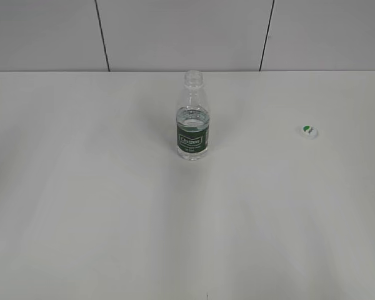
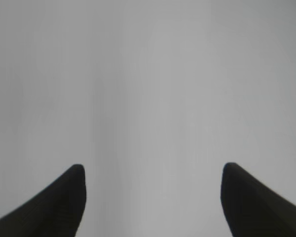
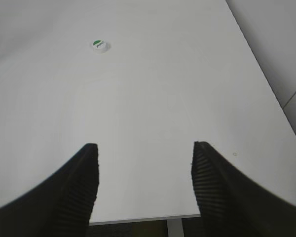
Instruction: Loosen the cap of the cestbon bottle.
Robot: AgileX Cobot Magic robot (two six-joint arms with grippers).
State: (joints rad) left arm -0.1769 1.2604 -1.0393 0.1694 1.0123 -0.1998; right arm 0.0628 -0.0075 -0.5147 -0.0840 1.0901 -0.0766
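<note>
The cestbon bottle (image 1: 193,119) stands upright near the middle back of the white table, clear with a dark green label; its neck is bare, with no cap on it. The cap (image 1: 309,131), white with a green half-moon mark, lies flat on the table far to the bottle's right; it also shows in the right wrist view (image 3: 100,46). My right gripper (image 3: 145,148) is open and empty, over the table's right edge, well short of the cap. My left gripper (image 2: 153,170) is open and empty over bare grey surface. Neither gripper shows in the exterior view.
The white table (image 1: 112,206) reaches back to a grey panelled wall (image 1: 175,31). In the right wrist view the table's right edge (image 3: 138,218) and back edge (image 3: 271,94) show, with a table leg below.
</note>
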